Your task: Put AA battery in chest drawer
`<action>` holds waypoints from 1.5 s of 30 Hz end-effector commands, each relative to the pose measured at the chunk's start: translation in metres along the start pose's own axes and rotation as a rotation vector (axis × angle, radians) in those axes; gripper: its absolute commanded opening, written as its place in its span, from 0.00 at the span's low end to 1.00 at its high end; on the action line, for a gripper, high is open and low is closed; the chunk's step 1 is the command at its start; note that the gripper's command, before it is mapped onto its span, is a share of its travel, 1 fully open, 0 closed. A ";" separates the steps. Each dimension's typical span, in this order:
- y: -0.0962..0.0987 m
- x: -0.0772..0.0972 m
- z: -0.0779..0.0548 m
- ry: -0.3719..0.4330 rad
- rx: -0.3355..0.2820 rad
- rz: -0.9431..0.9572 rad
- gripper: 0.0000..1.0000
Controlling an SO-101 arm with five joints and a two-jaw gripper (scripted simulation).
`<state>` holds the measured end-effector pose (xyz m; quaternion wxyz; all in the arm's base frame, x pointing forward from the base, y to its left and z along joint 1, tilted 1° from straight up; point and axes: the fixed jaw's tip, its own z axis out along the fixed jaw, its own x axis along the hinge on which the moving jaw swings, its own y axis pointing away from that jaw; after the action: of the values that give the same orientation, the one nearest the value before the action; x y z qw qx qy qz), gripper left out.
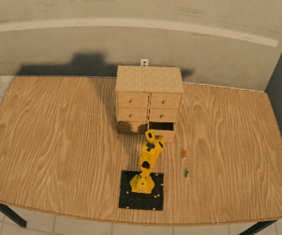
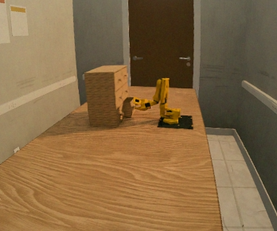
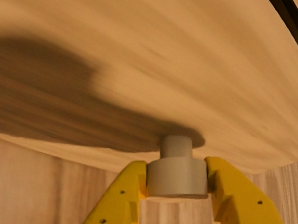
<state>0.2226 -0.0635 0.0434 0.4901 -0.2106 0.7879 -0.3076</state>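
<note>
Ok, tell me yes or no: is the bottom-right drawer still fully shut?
No. In the top view the bottom-right drawer stands pulled out from the chest, and the end effector is clamped on its knob.
</note>
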 end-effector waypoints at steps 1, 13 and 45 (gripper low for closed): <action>-0.001 0.002 -0.002 0.006 0.007 -0.004 0.00; -0.001 0.003 -0.004 0.009 0.010 -0.002 0.00; -0.001 0.007 -0.011 0.016 0.021 0.003 0.00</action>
<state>0.2133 -0.0636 0.0432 0.4880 -0.2056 0.7895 -0.3104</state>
